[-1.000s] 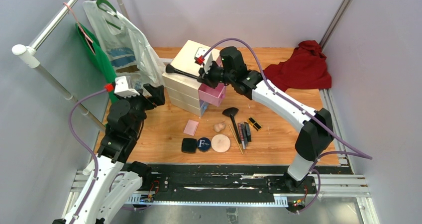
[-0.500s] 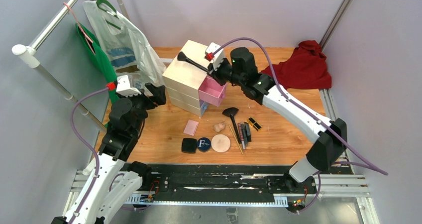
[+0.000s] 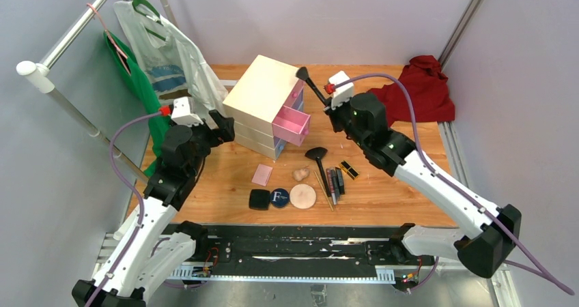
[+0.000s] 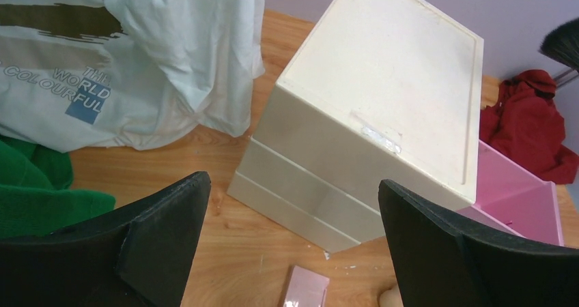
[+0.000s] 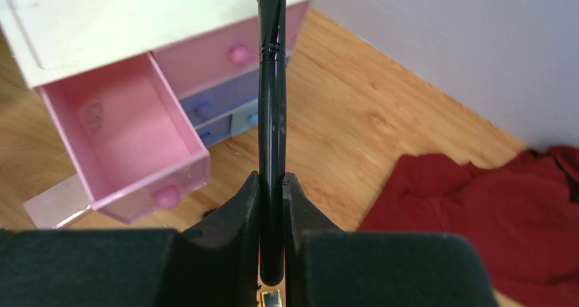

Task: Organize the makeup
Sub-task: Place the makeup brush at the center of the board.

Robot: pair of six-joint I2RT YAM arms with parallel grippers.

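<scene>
Makeup [image 3: 302,196], K. noted: loose cluster on the table [image 3: 410,198] in front of the cream chest [image 3: 263,95]. One black brush [image 5: 272,102] was the exception, up in the air right of the chest, above and beside the open pink drawer [image 3: 292,126].

M.: Left side first. Left gripper [image 4: 293,187] spread wide, nothing in it, just off the chest's left flank, not touching. White plastic bag [image 3: 171,54] hung close behind it; a swing that way could snag.

K.: So the chest was unbraced. A nudge could slide it or push the drawer in.

M.: Main risk at the right gripper [image 5: 272,181]: pressed onto the brush handle near its tail, bristles far out front. Long lever, narrow pinch. It could pivot or slip if it touched the chest top.

K.: Drawer looked short for that length. Judged likely to overhang and block closing unless laid cornerwise.

M.: In the way: drawer showed no contents. Below it on the table were the pink square [image 3: 262,174], sponge [image 3: 300,174] and second brush [image 3: 318,164]. Far right, red cloth [image 3: 416,92], well apart.
</scene>
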